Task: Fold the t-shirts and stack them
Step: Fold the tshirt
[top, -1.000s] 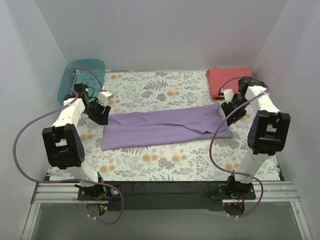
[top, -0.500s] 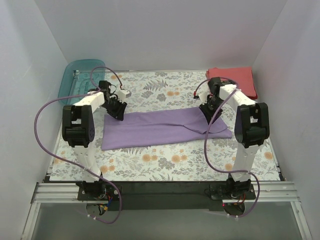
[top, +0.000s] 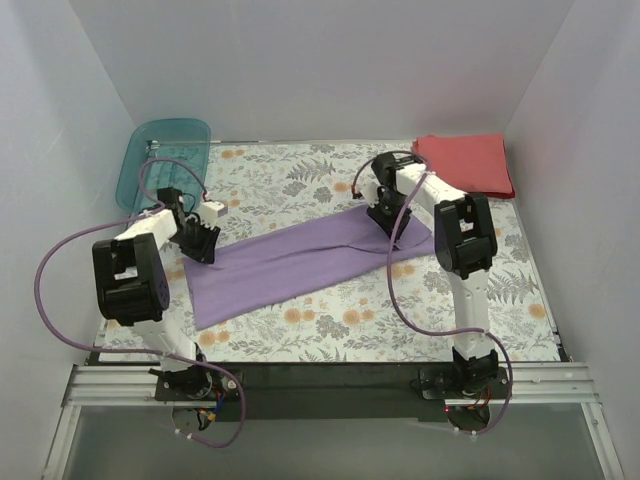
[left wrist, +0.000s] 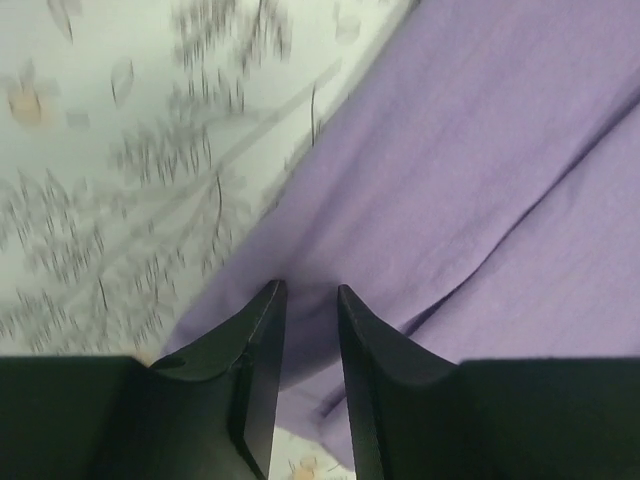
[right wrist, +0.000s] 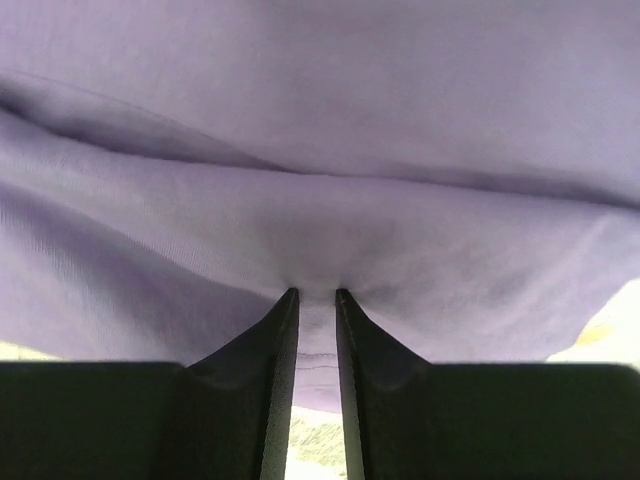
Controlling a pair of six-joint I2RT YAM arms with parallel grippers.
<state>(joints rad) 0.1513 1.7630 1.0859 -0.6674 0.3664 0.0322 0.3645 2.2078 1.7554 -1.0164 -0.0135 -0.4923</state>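
The lavender t-shirt lies as a long folded band, slanting from the near left up to the far right of the floral table. My left gripper is part open at the shirt's left end; in the left wrist view purple cloth shows between the jaws. At the right end my right gripper is shut on the cloth, with the hem running between the narrow jaws. The coral-red t-shirt lies folded flat at the far right corner, away from both grippers.
A teal translucent bin stands at the far left corner. White walls close in the table on three sides. Purple cables loop off both arms, and the arm bases sit at the near edge.
Both grippers moved in over the shirt's ends, and the right one closed on the cloth. The shirt swung from lying straight across to slanting, its right end carried left and back, its left end drawn nearer.
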